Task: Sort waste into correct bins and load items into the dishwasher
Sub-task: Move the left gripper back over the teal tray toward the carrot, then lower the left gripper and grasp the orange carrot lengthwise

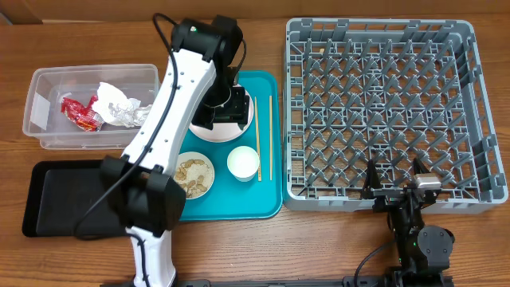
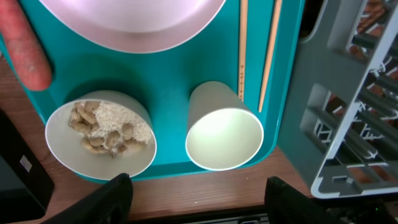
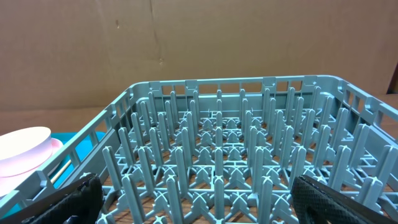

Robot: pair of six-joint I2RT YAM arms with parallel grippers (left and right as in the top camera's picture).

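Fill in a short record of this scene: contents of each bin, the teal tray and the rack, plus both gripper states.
clear tub: red wrapper, crumpled paper
black tray: nothing visible in it
teal tray: pink plate, carrot, bowl of food scraps, cup, chopsticks
dish rack: no dishes
left gripper: open, over the teal tray
right gripper: open, facing the rack

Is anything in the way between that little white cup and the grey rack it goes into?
Only the chopsticks, lying flat on the teal tray between the cup and the rack, then the rack's own latticed wall. Lifting the cup over both should probably do.
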